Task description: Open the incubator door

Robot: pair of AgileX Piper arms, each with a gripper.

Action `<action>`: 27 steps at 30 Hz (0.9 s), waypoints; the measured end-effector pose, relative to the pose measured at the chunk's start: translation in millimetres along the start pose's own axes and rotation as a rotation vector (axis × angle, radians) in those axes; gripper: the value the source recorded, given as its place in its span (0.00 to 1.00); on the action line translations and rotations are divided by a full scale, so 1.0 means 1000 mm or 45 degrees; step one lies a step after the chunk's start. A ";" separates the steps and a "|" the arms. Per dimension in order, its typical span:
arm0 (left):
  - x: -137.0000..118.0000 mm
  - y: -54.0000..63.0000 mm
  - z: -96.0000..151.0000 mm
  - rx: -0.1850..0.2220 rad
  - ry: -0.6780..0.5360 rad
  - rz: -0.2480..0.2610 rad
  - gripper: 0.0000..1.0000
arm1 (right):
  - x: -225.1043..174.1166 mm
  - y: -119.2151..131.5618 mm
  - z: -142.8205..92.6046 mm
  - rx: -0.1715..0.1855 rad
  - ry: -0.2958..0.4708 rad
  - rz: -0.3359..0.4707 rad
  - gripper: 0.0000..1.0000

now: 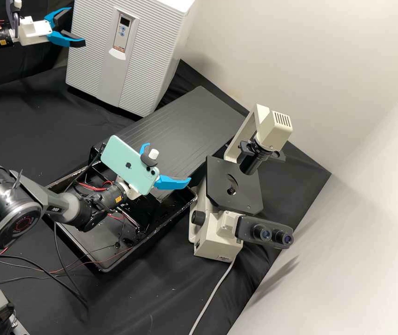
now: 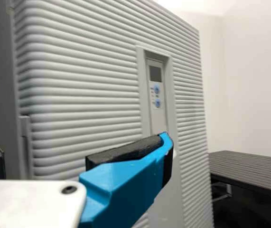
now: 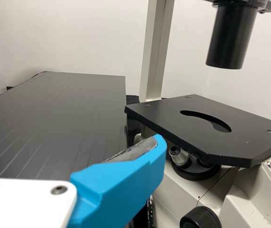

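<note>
The incubator (image 1: 127, 51) stands upright at the far side of the black-covered table (image 1: 31, 121), its ribbed door (image 1: 92, 42) closed; the left tool (image 1: 77, 26) is beside that door, spread wide, with nothing between its fingers; the right tool (image 1: 169, 163) is also wide and holds nothing, above the black tray (image 1: 136, 251) and near the microscope (image 1: 217, 232); a pale green phone (image 1: 127, 163) sits over the right arm; a dark board (image 1: 180, 125) lies between incubator and microscope.
</note>
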 end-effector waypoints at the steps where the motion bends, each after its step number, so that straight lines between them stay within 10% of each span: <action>1: 0.002 -0.001 0.003 -0.009 -0.009 -0.002 1.00 | 0.000 0.000 0.000 0.000 0.000 0.000 1.00; 27: 0.013 -0.011 0.018 -0.140 0.014 0.057 1.00 | 0.000 0.000 0.000 0.000 0.000 0.000 1.00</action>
